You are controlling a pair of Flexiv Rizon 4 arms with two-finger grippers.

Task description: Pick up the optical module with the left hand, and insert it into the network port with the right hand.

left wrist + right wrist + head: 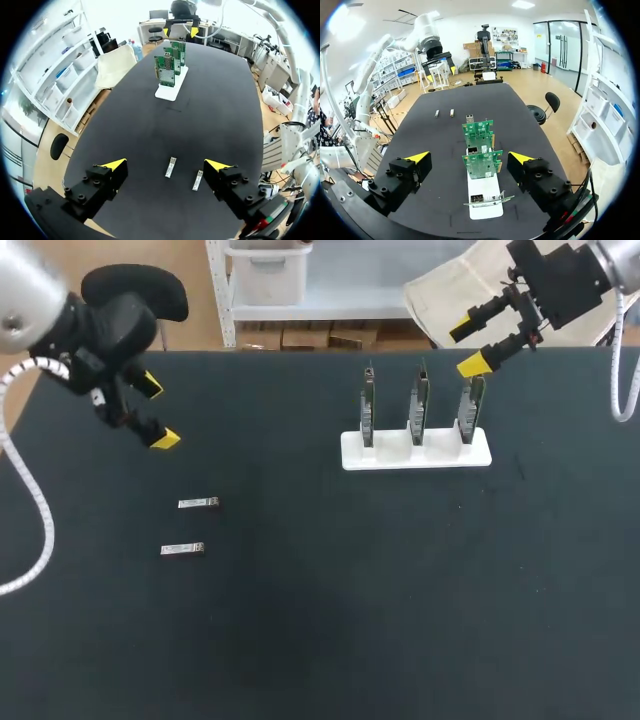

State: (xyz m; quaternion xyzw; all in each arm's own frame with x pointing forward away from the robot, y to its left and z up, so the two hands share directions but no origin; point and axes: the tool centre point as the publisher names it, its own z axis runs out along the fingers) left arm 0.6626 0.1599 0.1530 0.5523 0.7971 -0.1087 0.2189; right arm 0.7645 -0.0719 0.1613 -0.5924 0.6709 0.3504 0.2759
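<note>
Two small silver optical modules lie on the black table: one (198, 503) farther back, one (183, 549) nearer the front. In the left wrist view they are module (170, 167) and module (198, 180), ahead of and between the open fingers. My left gripper (158, 412) hovers open above the table's left rear, behind the modules. A white stand (416, 450) holds three upright green circuit boards (418, 405) with network ports. My right gripper (468, 347) hangs open above the stand's right end; in its view a board (481, 164) stands between the fingers.
The black table (330, 620) stretches wide in front of the stand and modules. In the right wrist view the modules (444, 113) lie far ahead past the boards, with my left arm (427, 37) above them.
</note>
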